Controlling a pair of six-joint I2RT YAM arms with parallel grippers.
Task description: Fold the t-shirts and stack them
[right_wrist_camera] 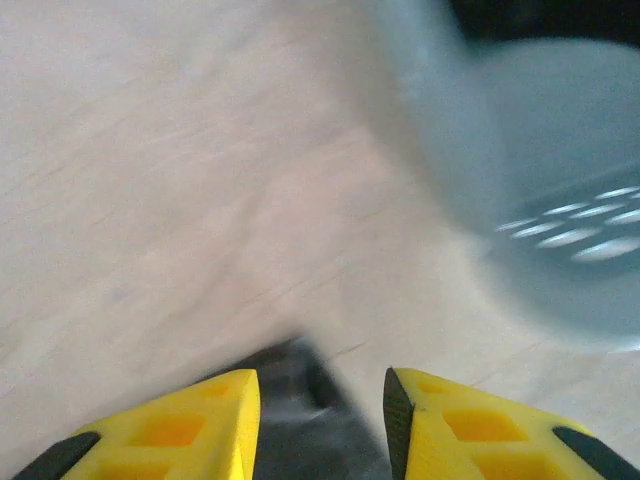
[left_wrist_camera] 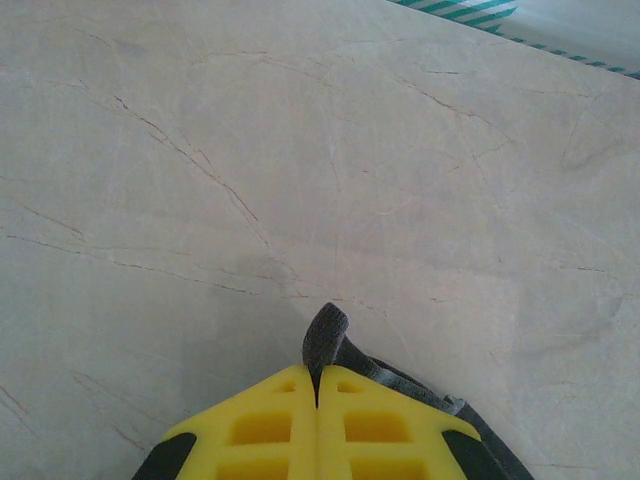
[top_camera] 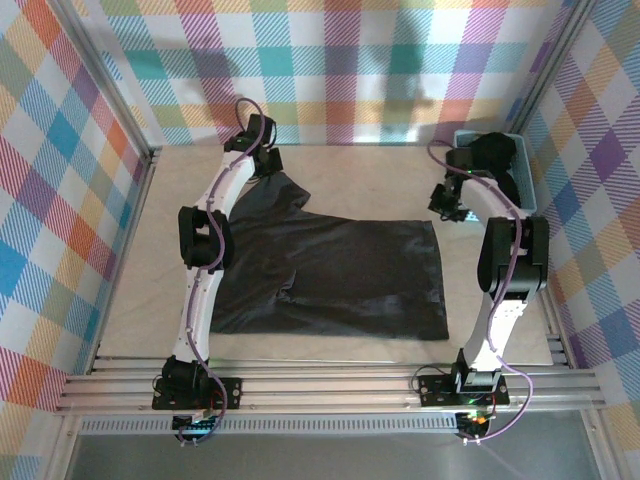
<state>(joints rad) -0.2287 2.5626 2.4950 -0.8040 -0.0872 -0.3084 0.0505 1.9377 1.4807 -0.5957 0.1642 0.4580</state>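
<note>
Spreading the t-shirt flat for its first fold looks to be the step in hand. On the left, the left gripper is clenched on a small pinch of the sleeve. A dark nub of cloth pokes out just beyond its yellow fingers, and the rest of the garment trails behind it and to its right across the table. Further right, the right gripper is released, jaws apart, poised over the shirt's far right corner, whose dark edge lies below and between the fingertips. The light-blue basket sits close ahead and to its right, blurred in the wrist view, with more dark cloth heaped inside. The next move, I judge, calls for the right gripper to drop and close on that corner, so both arms can draw the cloth taut or carry an edge over. The shirt is soft, matte charcoal, limp and lightly rippled, with a roughly rectangular body and one sleeve drawn out toward the left gripper. The table is smooth, pale and marble-veined, the basket is hard perforated plastic, and the fingers are blocky with hollow cells.
</note>
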